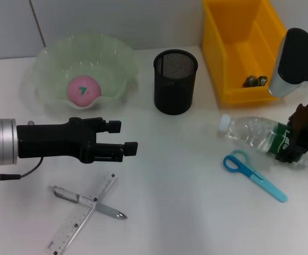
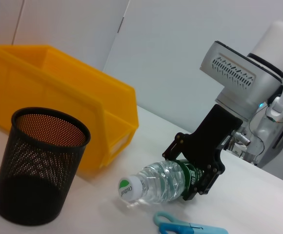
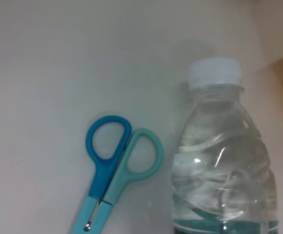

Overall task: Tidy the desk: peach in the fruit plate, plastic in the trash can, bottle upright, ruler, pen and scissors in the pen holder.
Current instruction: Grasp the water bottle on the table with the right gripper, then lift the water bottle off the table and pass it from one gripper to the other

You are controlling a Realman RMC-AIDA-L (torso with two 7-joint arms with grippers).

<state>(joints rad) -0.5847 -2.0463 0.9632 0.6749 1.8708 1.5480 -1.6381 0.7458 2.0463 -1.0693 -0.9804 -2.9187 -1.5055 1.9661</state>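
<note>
At the frame's right, the right gripper (image 1: 297, 142) clamps the lying clear plastic water bottle (image 1: 255, 133), which likely needs tipping upright next, while the left gripper (image 1: 122, 138) hovers mid-left, jaws apart.

The bottle (image 3: 223, 161) is cut off at its green label in the right wrist view, and the scissors (image 3: 113, 168) beside it lose their blades there. In the head view the right gripper (image 1: 296, 144) covers part of the bottle's label. Small dark items (image 1: 256, 81) in the yellow bin (image 1: 217, 48) beyond the bottle cannot be identified.
</note>
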